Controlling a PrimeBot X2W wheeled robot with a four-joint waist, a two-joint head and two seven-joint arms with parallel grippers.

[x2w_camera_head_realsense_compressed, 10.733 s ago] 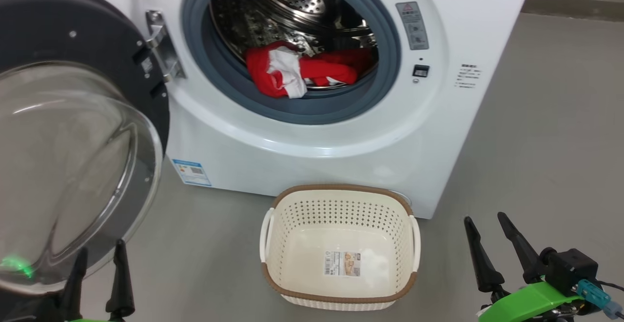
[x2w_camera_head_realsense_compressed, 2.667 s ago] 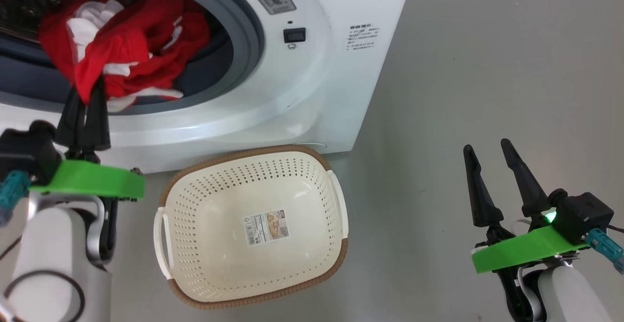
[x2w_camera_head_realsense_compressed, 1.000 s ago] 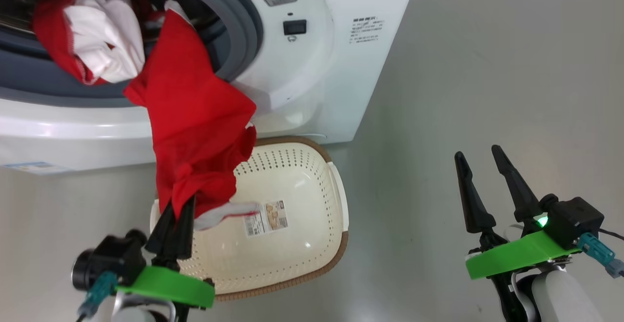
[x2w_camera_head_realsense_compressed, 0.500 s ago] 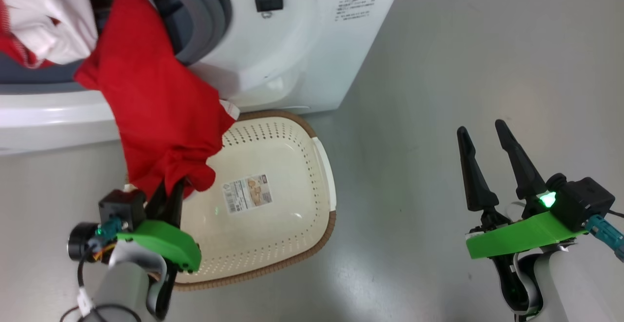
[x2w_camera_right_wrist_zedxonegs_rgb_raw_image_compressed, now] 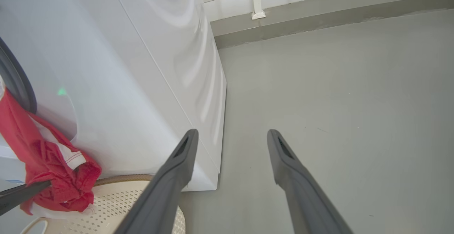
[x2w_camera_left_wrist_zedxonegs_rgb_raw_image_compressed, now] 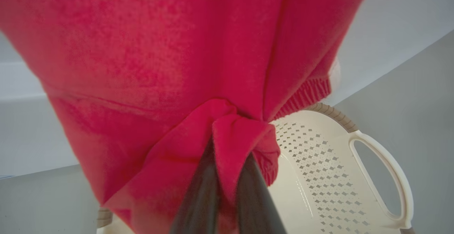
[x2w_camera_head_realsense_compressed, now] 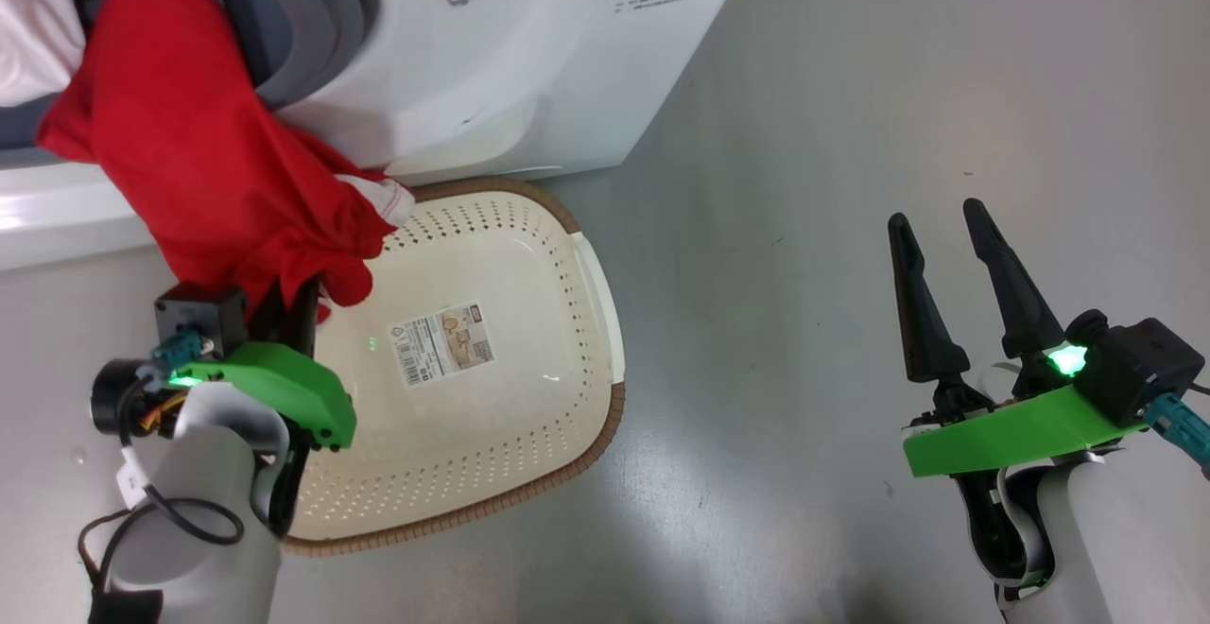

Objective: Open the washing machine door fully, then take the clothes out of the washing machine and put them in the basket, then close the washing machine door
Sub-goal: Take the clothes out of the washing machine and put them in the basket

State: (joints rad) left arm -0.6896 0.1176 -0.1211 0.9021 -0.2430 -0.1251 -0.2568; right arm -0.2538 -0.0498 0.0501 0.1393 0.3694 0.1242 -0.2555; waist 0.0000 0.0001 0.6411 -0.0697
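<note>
Red clothes stretch out of the washing machine at the far left, trailing from its grey-blue rubber ring down toward the basket. The lower end of the fabric hangs over the basket's far-left rim, with a strip of white trim showing at its edge. A white part of the laundry lies in the drum mouth, at the far-left corner of the head view.

The left gripper has its two dark fingers pressed together on a bunched fold of the red cloth, above the basket's left side. The left wrist view shows the fold pinched between the fingers.

The cream basket sits on the grey floor, just in front of the washer. Its inside holds no clothing, and the sticker on its bottom is in plain sight.

Well to the right, the right gripper hangs over bare floor, fingers spread wide apart and holding nothing.
</note>
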